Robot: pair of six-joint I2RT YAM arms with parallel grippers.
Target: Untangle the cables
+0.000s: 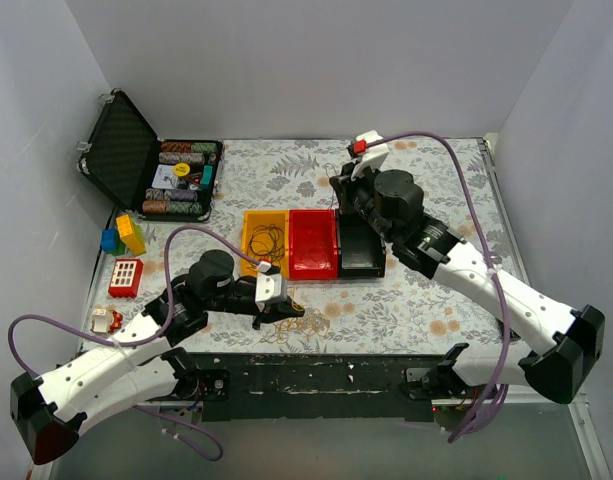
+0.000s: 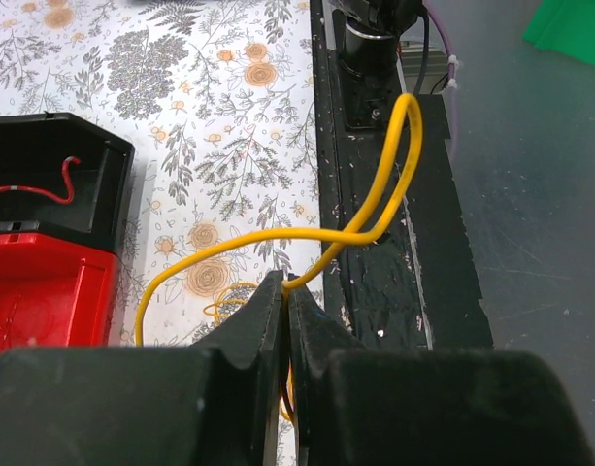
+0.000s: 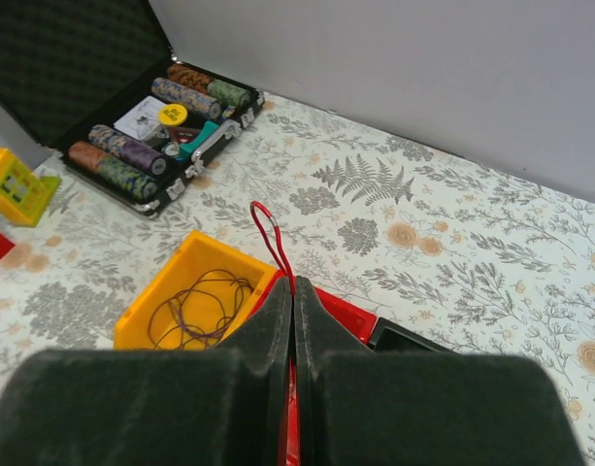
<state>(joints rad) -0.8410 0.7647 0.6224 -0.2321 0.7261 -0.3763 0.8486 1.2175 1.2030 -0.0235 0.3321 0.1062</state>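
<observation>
My left gripper is shut on a thin yellow cable that loops up over the table's black front edge. In the top view this gripper hovers beside a loose yellow tangle near the front edge. My right gripper is shut on a red cable whose loop sticks up past the fingertips. It hovers over the red bin. In the top view it is above the bins. A dark purple-grey cable lies coiled in the yellow bin.
Yellow, red and black bins stand side by side mid-table. The black bin is empty. An open chip case is at back left. Toy blocks lie at left.
</observation>
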